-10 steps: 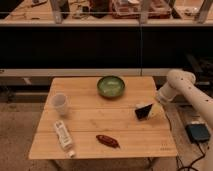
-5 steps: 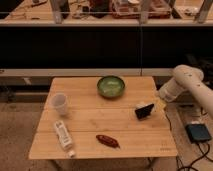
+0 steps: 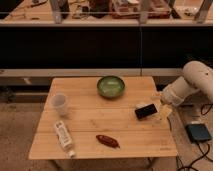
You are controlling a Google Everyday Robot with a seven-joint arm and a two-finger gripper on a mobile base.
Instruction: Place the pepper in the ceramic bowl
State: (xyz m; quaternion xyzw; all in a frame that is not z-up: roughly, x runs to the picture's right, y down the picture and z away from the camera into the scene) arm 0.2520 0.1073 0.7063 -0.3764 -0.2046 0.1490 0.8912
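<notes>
The wooden table is seen filling the centre of the frame, with everything laid out in the open so that each item can be reached from above. The white robot arm is bent in from the right edge, its bulk clear of the tabletop. The green ceramic bowl is set at the upper middle of the table, mouth up and nothing in it, ready to be filled. The white plastic bottle is laid on its side at lower left, and the translucent cup is stood upright just above it, both well away from the arm. The gripper is raised well above the table's right side, fingers spread apart with nothing between them, apparently readied for a grasp. The pepper is found lying flat at the lower middle, untouched, well apart from gripper and bowl alike. A reach down and to the left is judged to be called for next.
</notes>
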